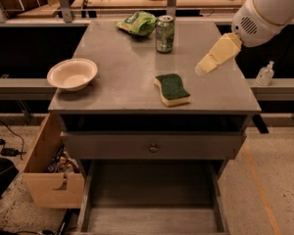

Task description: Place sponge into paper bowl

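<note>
The grey rectangular counter [122, 89] carried everything. The white rounded robot arm [269, 9] reached in over its right edge. The shallow cream-white paper bowl [72, 74] stood empty by the left edge, near the front-left corner. The wavy sponge with dark green top and pale yellow foam [172, 88] lay flat near the front edge, a little right of the middle and well apart from the bowl. The pale yellow end effector [202, 70] hung above the right side, just behind the sponge and not touching it; I could not tell if it was apart or together. To do this approach well, it should probably come over the middle of the sponge, descend straight and take it across the narrow sides.
</note>
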### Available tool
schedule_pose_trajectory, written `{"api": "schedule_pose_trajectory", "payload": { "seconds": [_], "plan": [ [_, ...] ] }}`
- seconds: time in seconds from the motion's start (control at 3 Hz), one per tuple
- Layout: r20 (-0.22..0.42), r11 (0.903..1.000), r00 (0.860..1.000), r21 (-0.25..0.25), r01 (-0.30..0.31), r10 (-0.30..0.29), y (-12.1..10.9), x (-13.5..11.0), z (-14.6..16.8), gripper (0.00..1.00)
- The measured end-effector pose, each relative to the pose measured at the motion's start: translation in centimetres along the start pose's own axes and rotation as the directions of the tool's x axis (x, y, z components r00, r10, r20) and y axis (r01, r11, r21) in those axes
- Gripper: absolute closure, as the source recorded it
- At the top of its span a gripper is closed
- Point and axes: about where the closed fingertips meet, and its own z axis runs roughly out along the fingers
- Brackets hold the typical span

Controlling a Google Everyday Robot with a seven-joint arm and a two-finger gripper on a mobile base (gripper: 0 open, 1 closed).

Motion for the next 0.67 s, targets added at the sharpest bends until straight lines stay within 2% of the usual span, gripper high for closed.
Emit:
{"api": "schedule_pose_trajectory", "payload": {
  "seconds": [0.33,0.67],
  "plan": [
    [-0.093,0.9866,0.983,-0.020,-0.162,0.159,0.1,0.4,2.9,0.00],
    [-0.170,0.9578,0.945,-0.017,-0.287,0.280,1.2,-0.2,4.7,0.00]
  ]
}}
